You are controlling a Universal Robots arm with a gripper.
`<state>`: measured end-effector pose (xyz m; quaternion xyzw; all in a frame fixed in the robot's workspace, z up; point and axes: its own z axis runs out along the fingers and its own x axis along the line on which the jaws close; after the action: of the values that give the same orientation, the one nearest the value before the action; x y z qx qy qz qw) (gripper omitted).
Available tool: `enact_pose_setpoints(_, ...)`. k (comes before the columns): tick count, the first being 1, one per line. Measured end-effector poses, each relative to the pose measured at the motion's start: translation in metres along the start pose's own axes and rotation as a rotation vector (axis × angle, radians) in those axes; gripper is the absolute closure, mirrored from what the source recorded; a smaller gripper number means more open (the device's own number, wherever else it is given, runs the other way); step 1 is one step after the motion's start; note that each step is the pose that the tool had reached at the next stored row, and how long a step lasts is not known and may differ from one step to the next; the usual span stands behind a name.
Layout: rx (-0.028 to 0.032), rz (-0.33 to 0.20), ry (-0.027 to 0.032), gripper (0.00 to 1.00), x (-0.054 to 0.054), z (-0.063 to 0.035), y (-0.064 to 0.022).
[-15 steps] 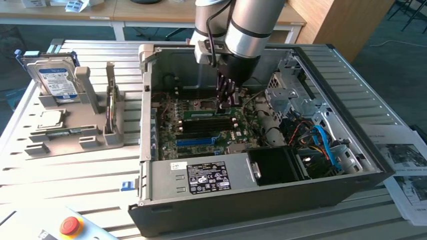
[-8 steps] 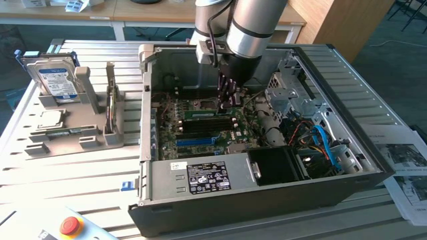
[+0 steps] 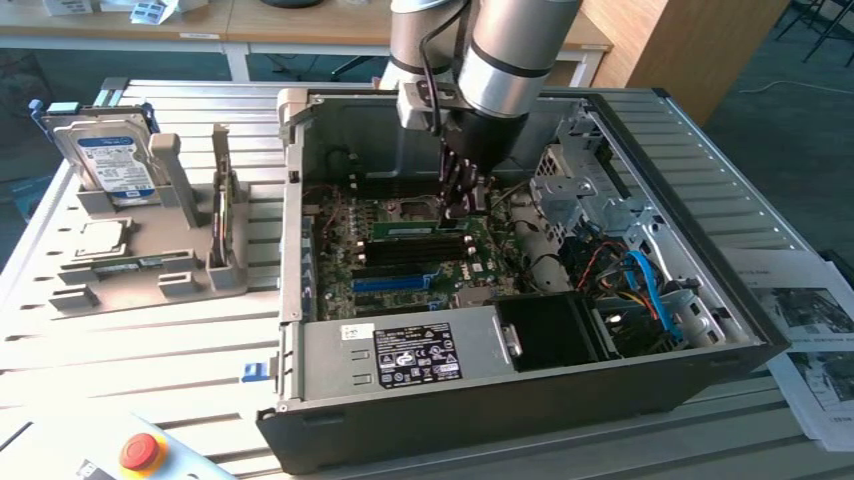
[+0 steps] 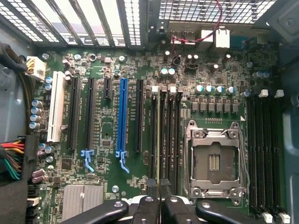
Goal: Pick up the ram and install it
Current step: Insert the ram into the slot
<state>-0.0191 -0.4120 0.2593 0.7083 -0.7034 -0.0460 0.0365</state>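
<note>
Right now the gripper (image 3: 463, 203) is down inside the open computer case (image 3: 534, 405), which lies on its side on a slatted metal table (image 3: 134, 370). Its dark fingers (image 4: 150, 205) are pinched almost together, and the ram (image 3: 420, 228) sits between them. The wrist view shows the ram (image 4: 159, 140) edge-on, as a thin pale line running away from the gripper (image 4: 159, 185) along one of the black memory slots (image 4: 170, 135). In the exterior view it shows as a narrow green strip standing on edge on the motherboard (image 4: 107, 70), just below the fingertips. Whether it is fully seated in the slot cannot be told. The slot bank lies between a long blue expansion slot (image 4: 123, 116) and the empty processor socket (image 4: 215, 161), and a second bank of memory slots (image 4: 264, 144) runs on the socket's far side. Toward the exterior view's left, close beside the case, a grey fixture (image 3: 134, 275) holds a hard drive (image 3: 114, 160) with a blue-and-white label standing upright. A red button (image 3: 142, 452) sits near the table's front edge, and printed sheets (image 3: 814, 330) lie at the exterior view's right.
</note>
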Motion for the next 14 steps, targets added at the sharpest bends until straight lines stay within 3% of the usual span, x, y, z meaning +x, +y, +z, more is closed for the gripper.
enact_pose_setpoints(9, 0.0002, 0.002, -0.0002, 0.88, 0.0027, 0.0003, -0.0003)
enact_pose_setpoints(14, 0.0018, 0.002, -0.0002, 0.88, 0.0028, 0.0058, -0.0006)
